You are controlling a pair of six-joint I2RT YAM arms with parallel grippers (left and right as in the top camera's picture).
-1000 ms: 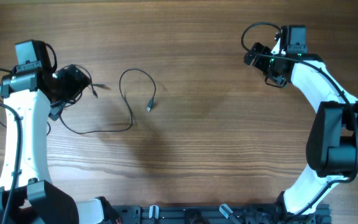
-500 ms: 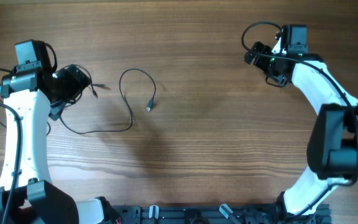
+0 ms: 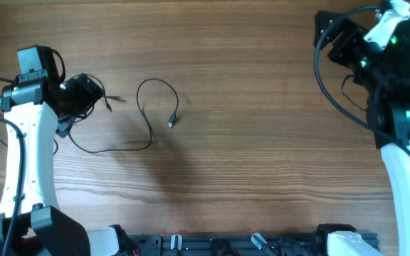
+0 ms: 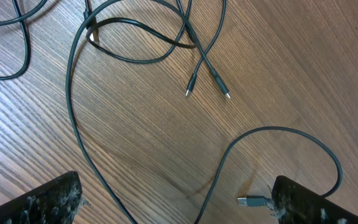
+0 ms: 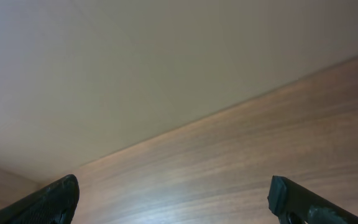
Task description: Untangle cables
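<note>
The thin black cables (image 3: 150, 129) lie at the table's left. One cord loops and ends in a silver-tipped USB plug (image 3: 171, 122). Two small plug ends (image 3: 112, 102) lie beside my left gripper (image 3: 87, 96). In the left wrist view the cords cross in a tangle (image 4: 135, 28) at the top, with the two small plugs (image 4: 207, 84) below it and the USB plug (image 4: 253, 200) by the right finger. My left gripper (image 4: 176, 200) is open above the cords and holds nothing. My right gripper (image 3: 331, 37) is raised at the far right, open and empty (image 5: 173, 199), with no cable near it.
The wooden table (image 3: 262, 156) stretches between the arms. Thick black arm wires (image 3: 326, 78) hang by the right arm. The right wrist view shows the table's far edge (image 5: 185, 124) and a plain wall (image 5: 166, 56) behind it.
My right arm has lifted and swung from the back middle-right to the far right corner. The left arm and the cables have not moved.
</note>
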